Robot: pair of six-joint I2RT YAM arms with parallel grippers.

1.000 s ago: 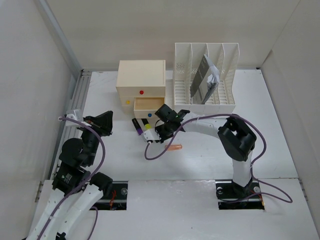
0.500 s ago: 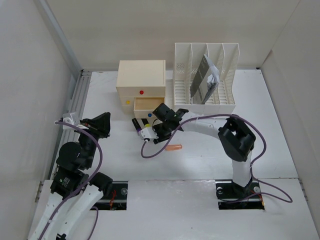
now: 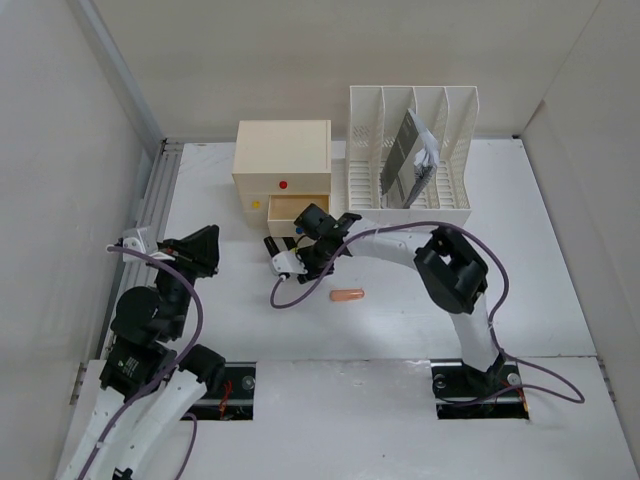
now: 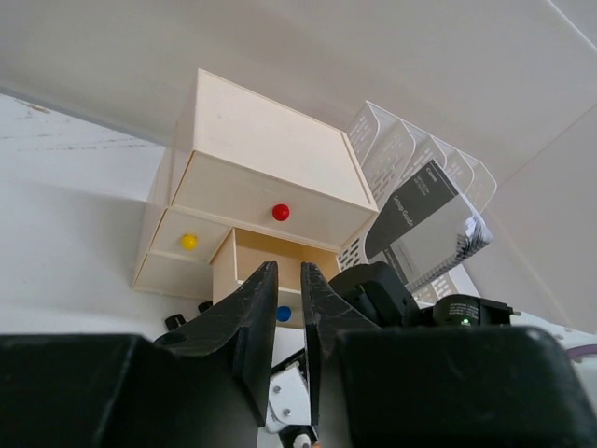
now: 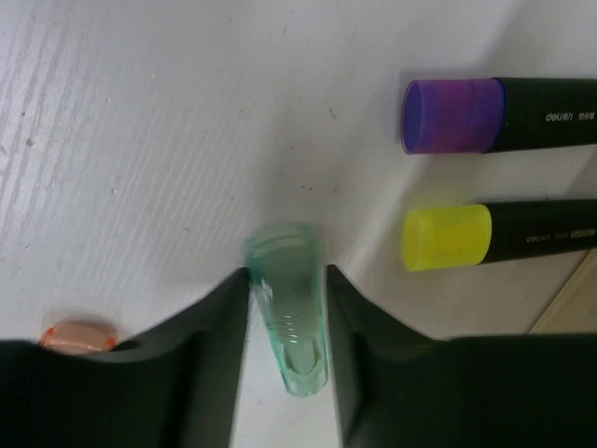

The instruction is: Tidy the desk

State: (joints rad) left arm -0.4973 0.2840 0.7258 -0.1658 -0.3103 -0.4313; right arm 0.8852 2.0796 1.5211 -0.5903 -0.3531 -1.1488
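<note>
The white bench [image 3: 520,260] fills the overhead view, with a cream drawer box [image 3: 282,150] and a slotted file rack [image 3: 455,120] at its far edge and a small orange piece [image 3: 348,294] lying alone; only the right wrist view shows the right fingers [image 5: 210,355] part-open astride a clear green cap [image 5: 284,280] on the bench, beside a purple-capped marker [image 5: 522,114] and a yellow-capped marker [image 5: 522,233]; whether the tips touch the cap I cannot tell; only the left wrist view shows the left fingers [image 4: 256,308] nearly closed, a thin slit between them, empty, facing the pulled-out blue-knobbed drawer [image 4: 322,261].
</note>
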